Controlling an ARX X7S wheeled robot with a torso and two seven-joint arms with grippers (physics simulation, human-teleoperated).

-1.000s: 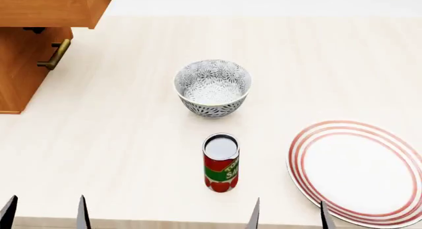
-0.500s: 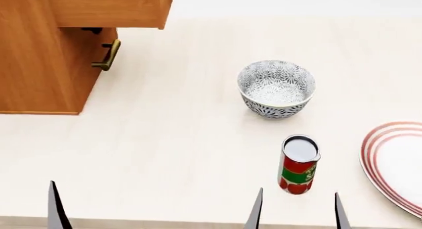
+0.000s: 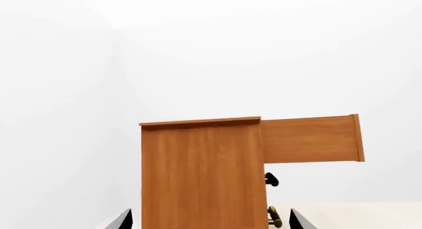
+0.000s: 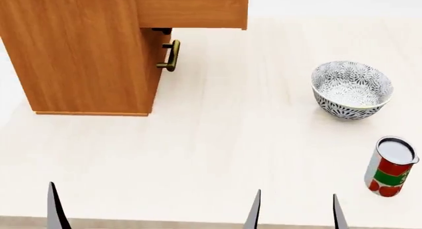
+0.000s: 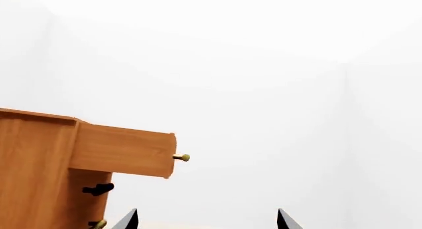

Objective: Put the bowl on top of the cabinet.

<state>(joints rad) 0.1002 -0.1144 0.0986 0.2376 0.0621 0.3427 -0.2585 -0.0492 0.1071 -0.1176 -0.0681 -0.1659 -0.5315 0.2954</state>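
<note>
The patterned white bowl sits upright on the pale tabletop at the right of the head view. The orange-brown cabinet stands at the back left, well apart from the bowl, and fills the middle of the left wrist view. My right gripper is open at the near edge, in front of the bowl and short of it, with nothing in it. My left gripper is open too, facing the cabinet's side. The head view shows only one of its fingertips.
The cabinet's top drawer is pulled out toward the right, above a brass bar handle. A red tomato can stands upright just in front of the bowl. Bare tabletop lies between the cabinet and the bowl.
The head view has swung left: the cabinet came much further into view, the bowl and can slid to the right, and the red-ringed plate left the frame. Both grippers stay at the near edge.
</note>
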